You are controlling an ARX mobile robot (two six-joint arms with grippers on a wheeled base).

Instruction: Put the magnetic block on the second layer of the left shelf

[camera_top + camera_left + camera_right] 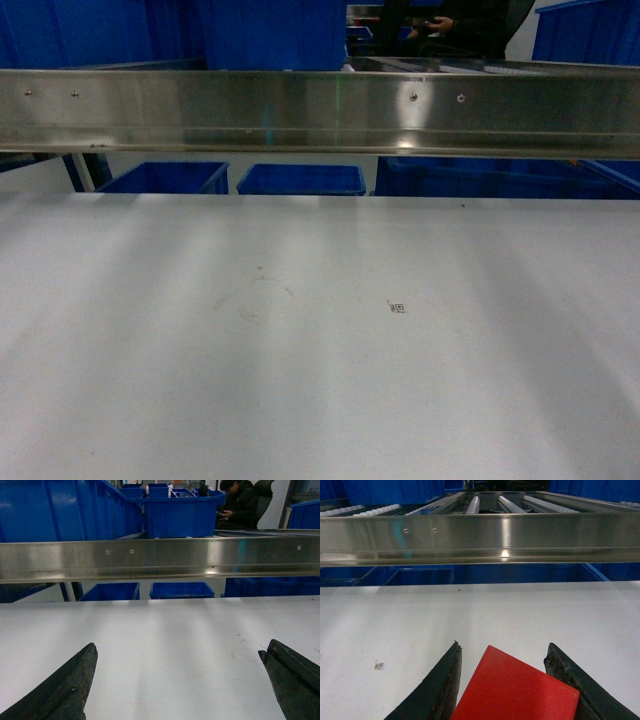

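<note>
The magnetic block (515,690), bright red with flat faces, sits tilted between the two black fingers of my right gripper (504,647). The right finger presses against its far corner and the left finger lies close along its side, so the gripper is shut on it. The block hangs just above a white shelf board (420,620). My left gripper (178,648) is open wide over the same kind of white board (170,625), with nothing between its fingers. Neither gripper nor the block shows in the head view.
A steel rail (320,110) crosses the head view above the white board (320,350) and shows as rail (160,555) and rail (480,537) in the wrist views. Blue bins (300,180) stand behind. A seated person (240,507) is far back. A small code sticker (398,307) lies on the board.
</note>
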